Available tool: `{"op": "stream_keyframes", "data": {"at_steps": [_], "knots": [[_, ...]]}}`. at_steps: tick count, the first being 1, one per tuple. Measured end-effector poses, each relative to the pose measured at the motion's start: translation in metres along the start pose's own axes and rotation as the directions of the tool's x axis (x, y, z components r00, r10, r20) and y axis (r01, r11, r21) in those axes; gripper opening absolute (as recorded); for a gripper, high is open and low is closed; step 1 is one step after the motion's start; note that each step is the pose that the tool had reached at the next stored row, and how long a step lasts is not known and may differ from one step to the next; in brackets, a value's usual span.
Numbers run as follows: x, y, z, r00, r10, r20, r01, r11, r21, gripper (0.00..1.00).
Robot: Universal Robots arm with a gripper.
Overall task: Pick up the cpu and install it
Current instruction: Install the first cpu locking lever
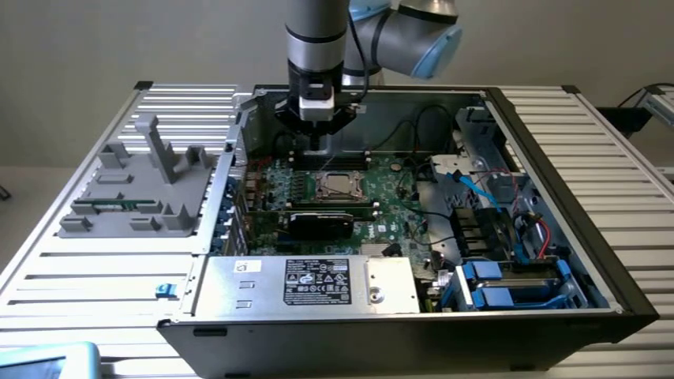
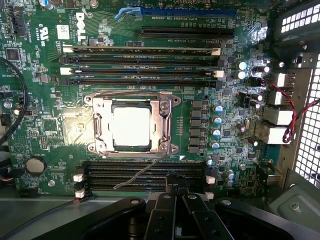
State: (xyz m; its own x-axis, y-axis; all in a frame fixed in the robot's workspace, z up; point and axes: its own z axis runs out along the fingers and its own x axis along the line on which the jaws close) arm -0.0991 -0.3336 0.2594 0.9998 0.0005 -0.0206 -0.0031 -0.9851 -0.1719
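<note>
Exterior view: an open computer case (image 1: pixel 421 339) is seen on the slatted surface (image 1: pixel 106 268). The end effector (image 1: pixel 317 144) is hung over the green board (image 1: pixel 395 209) inside the case, in the upper middle of the frame. Its fingers are pressed together, and nothing is pinched between them.

The cpu (image 1: pixel 337 186) is found near the middle of the frame, a little lower in the picture than the end effector. It is lying in its socket and is not touched by the fingers.

In the wrist view the cpu is shown as a bright silver square, boxed in by the metal frame (image 2: pixel 165 107) of the socket. It looks flat and straight, with its edges lined up with the frame. A thin wire lever (image 2: pixel 142 173) is seen slanting across the black slots (image 2: pixel 125 182) that lie between the socket and the fingers (image 2: pixel 162 210).

So the cpu looks already put in its place. The step in hand is judged to be making sure it sits well. For that to be done well, the chip should be pressed only from straight above, and only softly. A socket like this is likely to be hurt by a hard or crooked push. The shiny top should not be rubbed sideways. The closed fingers should be kept off the wire lever and the slots, since these are close by and could be caught.

A grey tray (image 1: pixel 137 197) is seen at the exterior view's left, well apart from the socket.
</note>
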Motion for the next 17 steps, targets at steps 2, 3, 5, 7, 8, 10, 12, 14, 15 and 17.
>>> {"op": "stream_keyframes", "data": {"at_steps": [2,3,5,7,8,10,12,14,15,17], "knots": [[0.0000,0.0000,0.0000,1.0000,0.001,-0.0006,-0.001,1.0000,-0.0001,0.11],[0.0000,0.0000,0.0002,1.0000,0.004,-0.0031,-0.004,1.0000,0.0000,0.11],[0.0000,0.0001,0.0004,0.9999,0.011,-0.0105,-0.011,0.9999,0.0012,0.11],[-0.0001,0.0002,0.0011,0.9997,0.016,-0.0197,-0.016,0.9999,0.0036,0.11],[-0.0004,0.0002,0.0016,0.9996,0.019,-0.0230,-0.019,0.9998,0.0040,0.11],[-0.0017,0.0004,0.0025,0.9994,0.022,-0.0270,-0.022,0.9997,0.0042,0.11],[-0.0034,0.0007,0.0035,0.9992,0.025,-0.0299,-0.025,0.9997,0.0043,0.11],[-0.0050,0.0008,0.0046,0.9991,0.029,-0.0327,-0.029,0.9996,0.0048,0.11],[-0.0052,0.0008,0.0047,0.9990,0.029,-0.0330,-0.029,0.9996,0.0050,0.11],[-0.0052,0.0008,0.0047,0.9990,0.029,-0.0330,-0.029,0.9996,0.0048,0.11]]}}
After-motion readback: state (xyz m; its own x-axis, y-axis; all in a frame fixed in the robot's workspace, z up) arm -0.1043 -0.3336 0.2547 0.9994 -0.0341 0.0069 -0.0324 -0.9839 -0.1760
